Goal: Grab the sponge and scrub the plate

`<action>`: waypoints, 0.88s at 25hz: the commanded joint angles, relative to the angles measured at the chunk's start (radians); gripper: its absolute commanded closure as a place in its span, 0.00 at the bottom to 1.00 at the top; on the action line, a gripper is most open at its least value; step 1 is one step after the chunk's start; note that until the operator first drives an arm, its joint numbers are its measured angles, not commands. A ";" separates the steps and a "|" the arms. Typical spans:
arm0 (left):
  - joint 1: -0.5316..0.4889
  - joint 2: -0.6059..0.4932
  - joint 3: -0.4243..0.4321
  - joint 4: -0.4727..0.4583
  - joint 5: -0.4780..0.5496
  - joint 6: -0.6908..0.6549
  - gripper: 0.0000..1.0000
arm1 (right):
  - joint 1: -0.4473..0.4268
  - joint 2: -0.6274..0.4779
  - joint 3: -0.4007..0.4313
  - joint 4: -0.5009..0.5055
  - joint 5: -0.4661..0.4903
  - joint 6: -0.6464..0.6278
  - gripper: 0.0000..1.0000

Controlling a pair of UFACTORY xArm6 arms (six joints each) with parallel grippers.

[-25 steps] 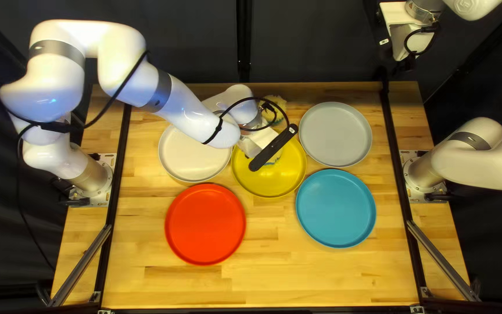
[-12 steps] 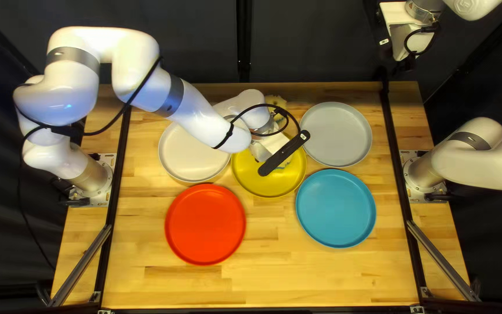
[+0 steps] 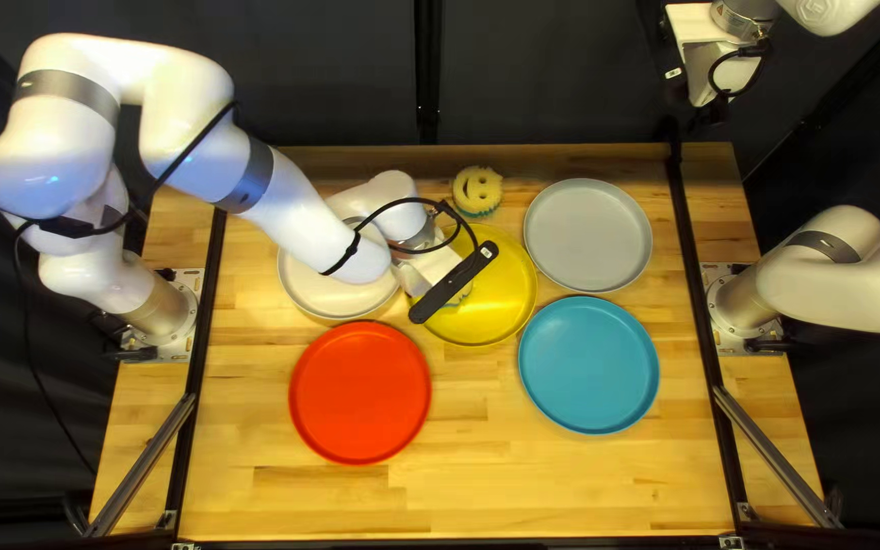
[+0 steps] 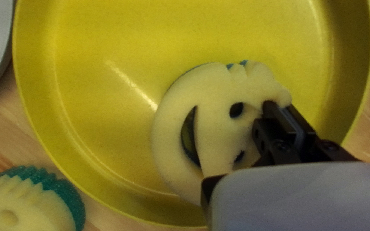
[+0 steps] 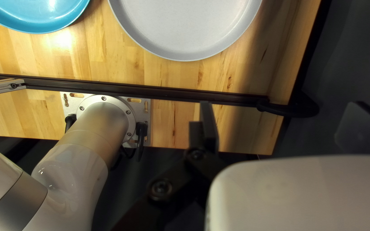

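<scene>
L gripper (image 4: 282, 104) is clamped on sponge (image 4: 217, 128); I must press lightly, w/ sponge flat on yellow plate (image 4: 95, 98). R gripper (image 5: 285, 113) is apart.

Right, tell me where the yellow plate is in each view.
Top left view: yellow plate near the centre, left of the gray plate.
Left wrist view: beneath the sponge my left gripper pinches.
Right wrist view: not in it.
Shared landmark: gray plate, all three.

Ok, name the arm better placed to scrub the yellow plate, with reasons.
Left, I'd judge: my left gripper is shut on a sponge in the yellow plate; my right arm is off to the side, away from it.
</scene>
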 commanded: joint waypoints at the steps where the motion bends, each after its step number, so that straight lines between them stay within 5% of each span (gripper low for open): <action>1: 0.001 0.045 -0.097 0.049 0.032 -0.034 1.00 | 0.000 0.000 0.000 0.000 0.000 0.000 0.00; 11: 0.004 0.210 -0.339 0.064 0.080 0.005 1.00 | 0.000 0.000 0.000 0.000 0.000 0.000 0.00; 22: -0.063 0.099 -0.140 0.019 0.015 0.014 1.00 | 0.000 0.000 0.000 0.000 0.000 0.000 0.00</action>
